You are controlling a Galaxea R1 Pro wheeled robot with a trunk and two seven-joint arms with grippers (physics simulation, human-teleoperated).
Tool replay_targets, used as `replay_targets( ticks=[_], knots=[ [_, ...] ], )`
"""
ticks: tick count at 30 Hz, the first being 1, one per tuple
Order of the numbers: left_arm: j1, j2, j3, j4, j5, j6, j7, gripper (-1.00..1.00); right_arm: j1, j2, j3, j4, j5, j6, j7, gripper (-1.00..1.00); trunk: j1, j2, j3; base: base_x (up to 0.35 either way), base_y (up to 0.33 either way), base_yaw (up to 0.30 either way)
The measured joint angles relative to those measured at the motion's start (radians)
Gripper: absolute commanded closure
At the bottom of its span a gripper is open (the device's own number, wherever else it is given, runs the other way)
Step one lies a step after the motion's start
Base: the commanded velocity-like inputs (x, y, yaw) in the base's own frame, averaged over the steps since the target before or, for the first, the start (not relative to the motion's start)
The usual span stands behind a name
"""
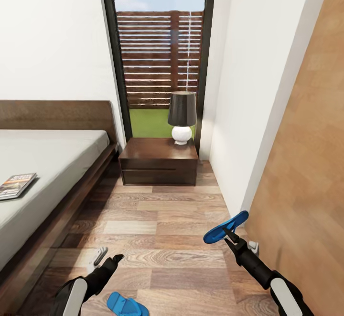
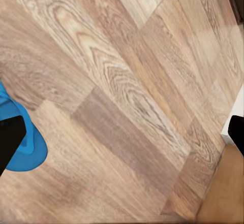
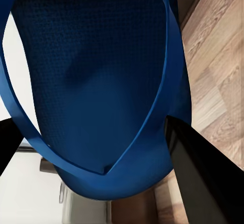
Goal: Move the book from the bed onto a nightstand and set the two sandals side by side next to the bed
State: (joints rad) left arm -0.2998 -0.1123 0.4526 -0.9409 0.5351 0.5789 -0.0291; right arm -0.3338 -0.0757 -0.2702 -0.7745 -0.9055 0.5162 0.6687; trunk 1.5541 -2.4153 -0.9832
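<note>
We stand in a narrow bedroom aisle on a wood-plank floor (image 1: 162,239). The bed (image 1: 52,163), the largest thing here, runs along our left side, with a dark wooden frame and a plain pale mattress. Straight ahead, against a tall black-framed window (image 1: 160,58), sits the nightstand (image 1: 158,162), low and dark brown, with a lamp (image 1: 182,116) on its top toward the right rear; the rest of its top looks free.

The book (image 1: 16,184) lies flat on the mattress near the bed's edge, well apart from both arms. We judge it thin, light and a little floppy, best pinched across one cover edge overhanging or lifted from the soft mattress.

The right gripper (image 1: 228,234) has its fingers clenched on one sandal (image 1: 226,227), held above the floor toward the right wall. In the right wrist view that sandal (image 3: 96,82) hangs close between the dark fingers (image 3: 203,168), sole and blue straps showing. It looks light, flat and bendy, so the hold near one end may let it droop or swing.

The left gripper (image 1: 109,257) hovers low over the floor with fingers spread and holding nothing. The second sandal (image 1: 126,304) lies on the floor just beside that arm, near the bed; its blue edge (image 2: 23,148) shows in the left wrist view. We would take it by the sole's rim or the strap.
</note>
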Motion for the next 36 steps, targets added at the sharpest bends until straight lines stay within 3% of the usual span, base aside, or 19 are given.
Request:
replay_targets(
  ticks=[12, 33, 36],
  knots=[
    [0.000, -0.001, -0.025, 0.000, 0.000, 0.000, 0.003, -1.00, 0.000, -0.001, -0.003, 0.000, 0.004, 0.000, -0.002, 1.00, 0.046, -0.084, -0.038, 0.000, 0.000, 0.000],
    [0.000, -0.012, -0.033, -0.001, 0.001, 0.006, 0.001, -1.00, 0.000, 0.003, 0.000, 0.000, 0.003, 0.000, -0.002, 1.00, 0.056, -0.089, -0.119, 0.000, 0.000, 0.000],
    [0.000, -0.013, -0.033, 0.000, 0.001, 0.006, 0.000, -1.00, 0.000, 0.017, 0.000, 0.000, 0.002, 0.000, -0.002, 1.00, 0.057, -0.090, -0.130, 0.000, 0.000, 0.000]
  ],
)
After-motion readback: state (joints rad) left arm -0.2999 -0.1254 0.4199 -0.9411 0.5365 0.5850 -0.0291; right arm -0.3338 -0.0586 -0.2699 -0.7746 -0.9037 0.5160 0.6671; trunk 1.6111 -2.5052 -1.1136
